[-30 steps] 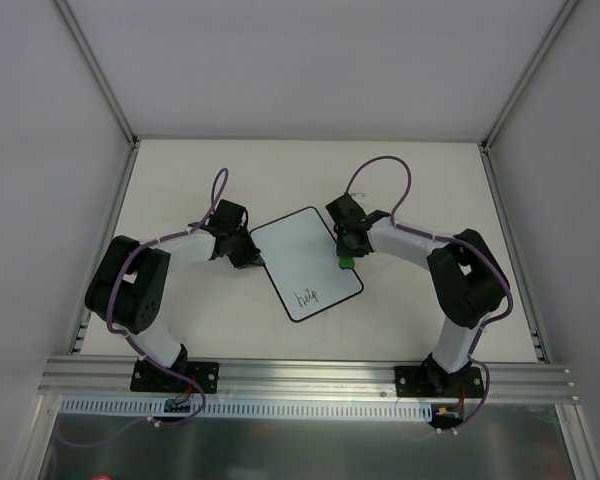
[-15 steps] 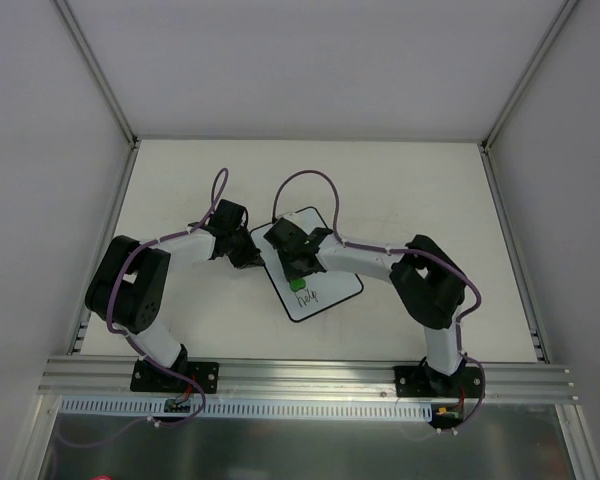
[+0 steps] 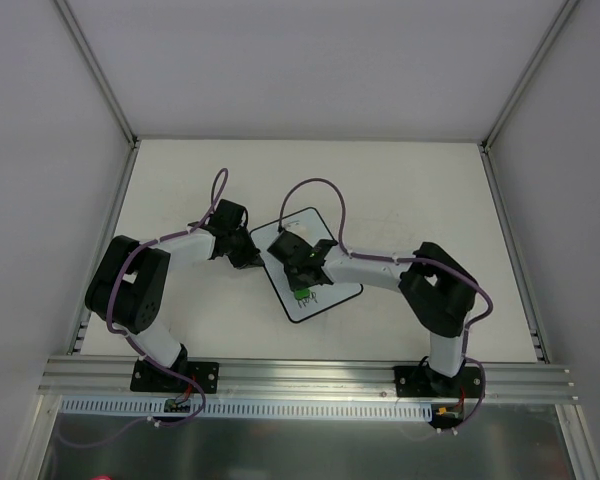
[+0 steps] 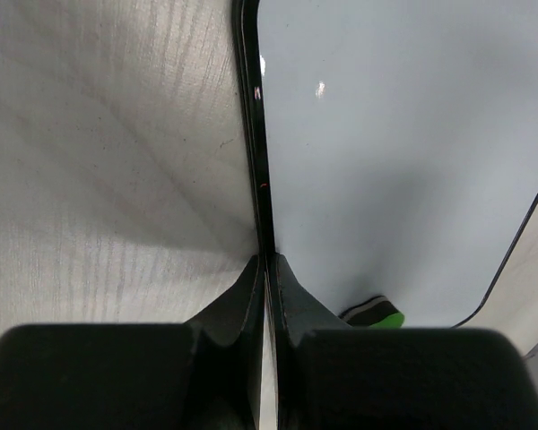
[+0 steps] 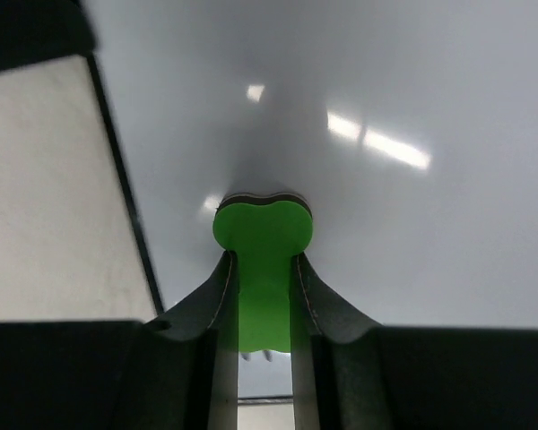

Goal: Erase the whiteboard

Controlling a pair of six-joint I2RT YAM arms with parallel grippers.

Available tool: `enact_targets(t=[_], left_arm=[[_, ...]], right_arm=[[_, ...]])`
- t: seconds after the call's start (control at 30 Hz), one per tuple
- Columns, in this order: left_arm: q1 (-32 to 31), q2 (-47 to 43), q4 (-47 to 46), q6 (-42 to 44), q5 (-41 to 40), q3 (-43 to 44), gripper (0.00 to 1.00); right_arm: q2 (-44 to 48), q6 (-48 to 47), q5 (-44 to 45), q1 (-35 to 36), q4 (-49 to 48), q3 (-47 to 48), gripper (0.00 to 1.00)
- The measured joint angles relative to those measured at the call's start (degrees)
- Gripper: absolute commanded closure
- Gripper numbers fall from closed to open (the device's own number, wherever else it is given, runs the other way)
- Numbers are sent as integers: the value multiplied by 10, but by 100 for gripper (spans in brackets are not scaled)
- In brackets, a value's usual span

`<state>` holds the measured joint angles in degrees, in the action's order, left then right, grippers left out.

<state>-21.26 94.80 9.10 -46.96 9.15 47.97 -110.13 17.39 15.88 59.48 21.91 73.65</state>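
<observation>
The whiteboard (image 3: 332, 295) lies turned at an angle on the table between the arms. My left gripper (image 3: 252, 258) is shut on its left black edge; in the left wrist view (image 4: 267, 260) the jaws pinch the border with the board (image 4: 386, 161) to the right. My right gripper (image 3: 300, 285) is shut on the green bone-shaped eraser (image 3: 302, 294) and presses it on the board's near-left part. In the right wrist view (image 5: 263, 255) the eraser (image 5: 263, 235) sits on the white surface (image 5: 403, 233). The eraser also shows in the left wrist view (image 4: 377, 315). Some of the writing still shows beside the eraser.
The cream table top (image 3: 180, 180) is fenced by white walls on three sides. An aluminium rail (image 3: 310, 375) runs along the near edge by the arm bases. Purple cables loop above both wrists.
My right gripper has carried the eraser from the board's right edge across to its near-left part, over the handwriting. The left gripper has stayed on the board's edge.
</observation>
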Motion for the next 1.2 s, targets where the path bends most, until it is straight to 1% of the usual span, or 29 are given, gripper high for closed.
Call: enact_targets(t=[0.07, 0.23, 0.3, 0.37, 0.47, 0.6, 0.73, 0.9, 1.0, 1.2], left_arm=[[0, 0, 0, 0, 0, 0, 100], [0, 0, 0, 0, 0, 0, 100], [0, 0, 0, 0, 0, 0, 100], [0, 0, 0, 0, 0, 0, 100], [0, 0, 0, 0, 0, 0, 100], [0, 0, 1, 0, 0, 0, 100], [0, 0, 1, 0, 0, 0, 100], [0, 0, 1, 0, 2, 0, 100], [0, 0, 1, 0, 3, 0, 100], [0, 0, 2, 0, 5, 0, 100]], right_arm=[[31, 14, 8, -10, 3, -38, 100], [100, 42, 26, -67, 30, -118, 100], [112, 47, 32, -87, 41, -131, 100], [113, 47, 34, -91, 45, -131, 100], [106, 41, 46, -76, 52, -123, 100], [76, 28, 47, -32, 59, -86, 100], [35, 13, 32, 22, 58, -32, 100], [-4, -6, 8, 64, 57, 21, 100], [-15, -15, 5, 76, 54, 34, 100], [-8, -12, 4, 77, 42, 22, 100]])
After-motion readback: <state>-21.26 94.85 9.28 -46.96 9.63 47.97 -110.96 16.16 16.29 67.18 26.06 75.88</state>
